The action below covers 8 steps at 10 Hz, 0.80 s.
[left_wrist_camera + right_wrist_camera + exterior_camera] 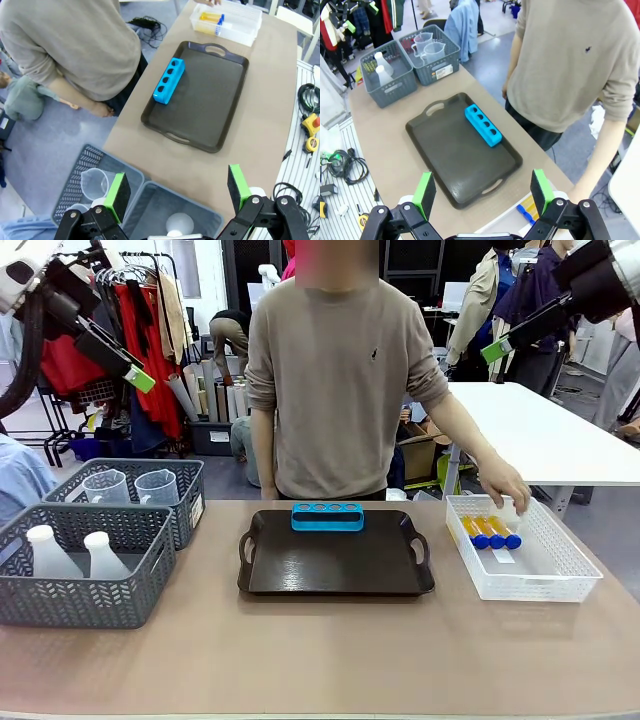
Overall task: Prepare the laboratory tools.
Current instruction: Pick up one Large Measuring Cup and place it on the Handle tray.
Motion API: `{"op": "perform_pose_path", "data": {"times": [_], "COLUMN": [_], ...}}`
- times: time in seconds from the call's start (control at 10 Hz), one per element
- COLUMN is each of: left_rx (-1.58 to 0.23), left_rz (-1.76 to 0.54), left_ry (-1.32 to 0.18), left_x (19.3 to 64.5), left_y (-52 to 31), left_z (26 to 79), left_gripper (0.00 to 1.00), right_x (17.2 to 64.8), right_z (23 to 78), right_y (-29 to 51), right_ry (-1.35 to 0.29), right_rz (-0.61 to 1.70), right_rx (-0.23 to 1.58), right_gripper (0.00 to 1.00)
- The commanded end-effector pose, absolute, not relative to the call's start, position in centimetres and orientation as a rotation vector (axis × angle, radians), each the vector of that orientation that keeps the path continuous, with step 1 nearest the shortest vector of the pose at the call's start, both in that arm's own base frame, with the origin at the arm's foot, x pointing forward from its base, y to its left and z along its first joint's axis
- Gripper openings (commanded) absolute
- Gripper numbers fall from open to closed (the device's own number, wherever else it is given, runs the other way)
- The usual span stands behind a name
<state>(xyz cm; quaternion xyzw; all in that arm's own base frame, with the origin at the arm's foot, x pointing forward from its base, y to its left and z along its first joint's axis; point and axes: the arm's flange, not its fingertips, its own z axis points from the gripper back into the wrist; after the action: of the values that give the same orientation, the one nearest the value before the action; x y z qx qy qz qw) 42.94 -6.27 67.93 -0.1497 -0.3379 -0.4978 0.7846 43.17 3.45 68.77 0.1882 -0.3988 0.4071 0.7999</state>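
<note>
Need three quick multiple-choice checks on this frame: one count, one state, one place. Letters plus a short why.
1. How many blue-capped tubes lie in the white basket?
A. one
B. three
C. five

2. The left end effector is:
A. open, empty
B. shut on a tube
C. shut, empty

3. Where is the blue rack?
A. in the white basket
B. on the dark tray, at its far edge
C. in the left end effector

Key:
1 B, three blue caps lie side by side in the front view.
2 A, its jaws stand wide apart with nothing between them.
3 B, it sits just inside the tray's far rim.
</note>
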Motion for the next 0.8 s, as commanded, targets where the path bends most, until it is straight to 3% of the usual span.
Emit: {"op": "perform_pose_path", "data": {"times": [0.0,0.7], "left_rx": [-0.325,-0.325], "left_rz": [-1.066,-1.066], "left_ry": [-0.728,-0.728], "left_x": [42.95,42.95], "left_y": [-6.14,-6.14], "left_z": [67.96,67.96], "left_gripper": [1.00,1.00], "right_x": [43.05,43.05], "right_z": [68.69,68.69], "right_y": [3.48,3.48], "right_ry": [-0.859,-0.859], "right_rz": [0.876,0.876], "right_rx": [0.413,0.413], "right_gripper": [1.00,1.00]}}
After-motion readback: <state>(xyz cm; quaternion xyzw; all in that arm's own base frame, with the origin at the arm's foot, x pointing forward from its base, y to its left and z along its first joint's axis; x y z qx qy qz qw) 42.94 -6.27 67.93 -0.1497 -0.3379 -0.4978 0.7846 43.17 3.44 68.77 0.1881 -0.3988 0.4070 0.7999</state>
